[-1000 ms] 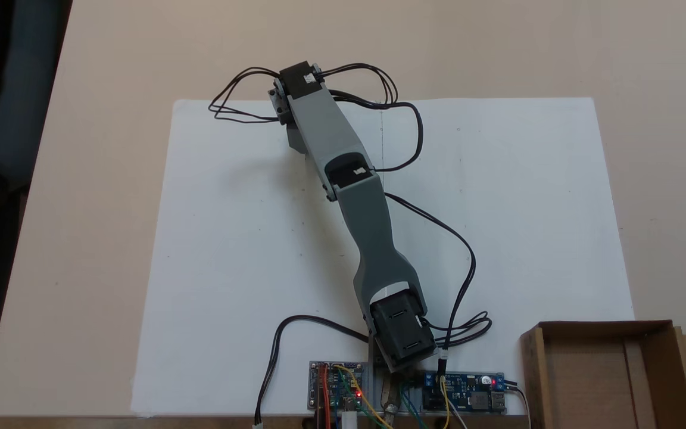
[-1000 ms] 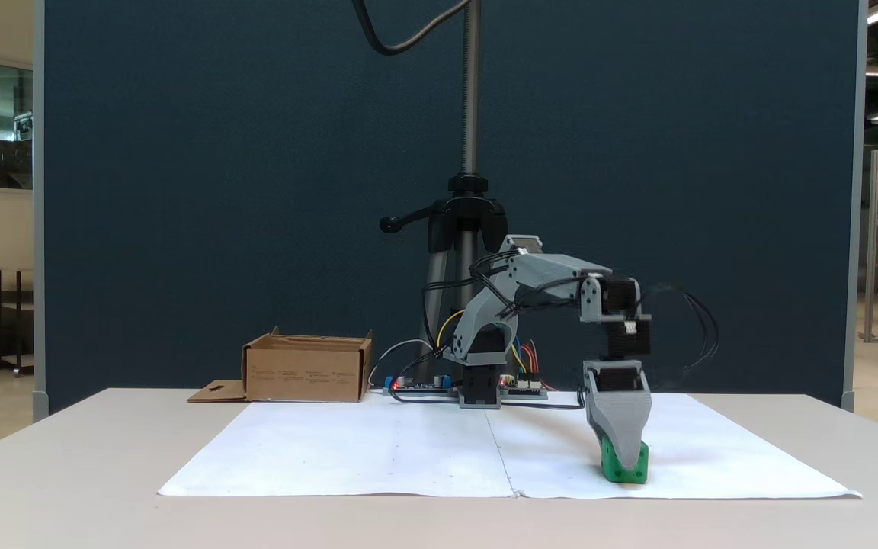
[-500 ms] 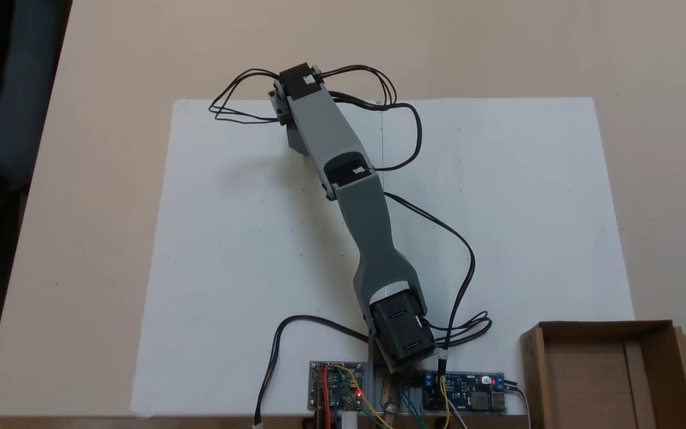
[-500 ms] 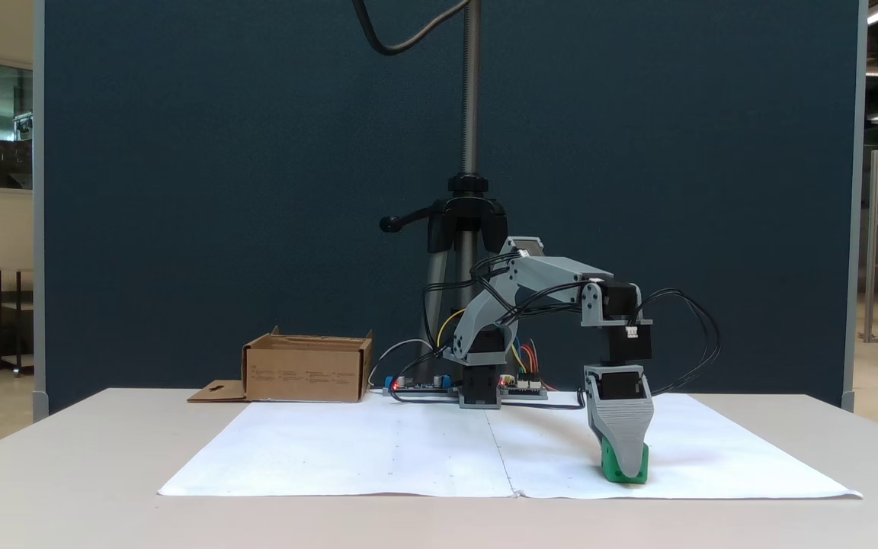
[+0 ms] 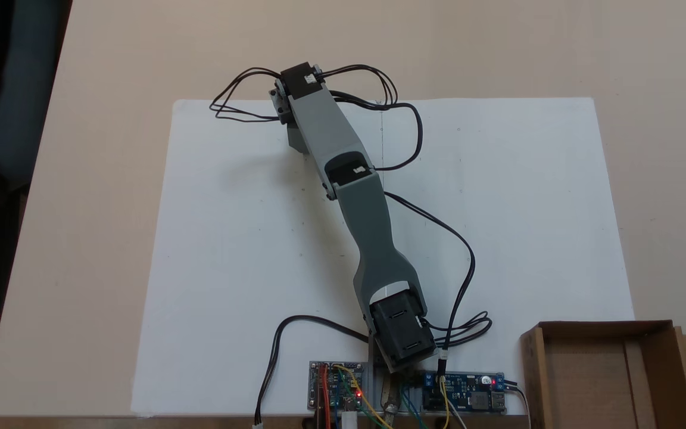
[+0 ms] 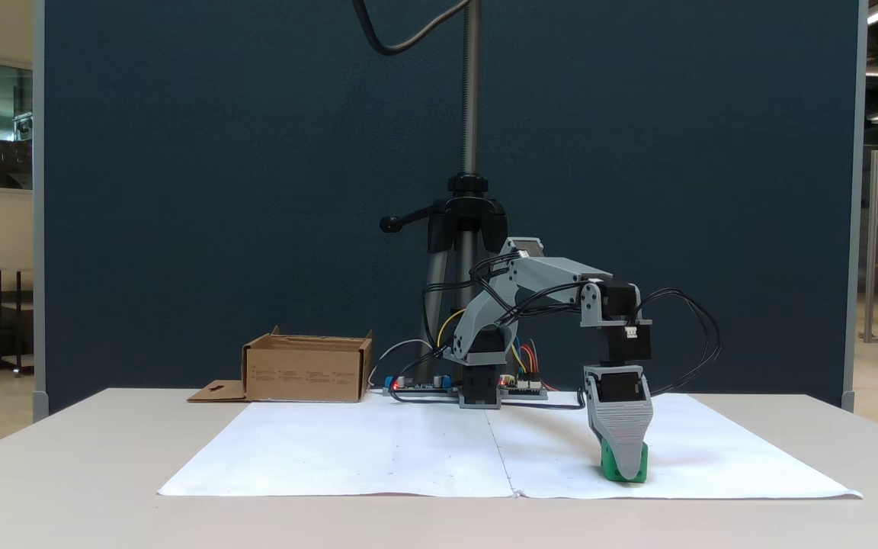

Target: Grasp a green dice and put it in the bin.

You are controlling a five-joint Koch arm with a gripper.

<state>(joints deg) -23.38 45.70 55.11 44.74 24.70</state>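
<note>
The gripper [image 6: 625,467] slanted down over the green dice [image 6: 624,471], near the front edge of the white paper sheet [image 6: 378,450] in the side-on fixed view, toward its right corner. The dice rested on the sheet, and the grey front jaw covered most of its face, leaving green showing at the bottom and both sides. The 2 jaws lay one behind the other for that camera, so I cannot tell whether they were spread, pressed together or already pinching the dice.

Compared with 1 second before, the wrist had sunk a little and straightened: the jaw tip then sat in front of the dice's middle with more green exposed, and the cables at the wrist were blurred with motion. They were sharp at this moment, so the descent seemed to have ended.

In the top-down fixed view the arm [image 5: 343,173] hid the dice beneath it.

By my reading, the grasp was being made, with lift and carry not yet done. The bin [image 6: 307,370] sat well apart, at the sheet's far left corner.
</note>
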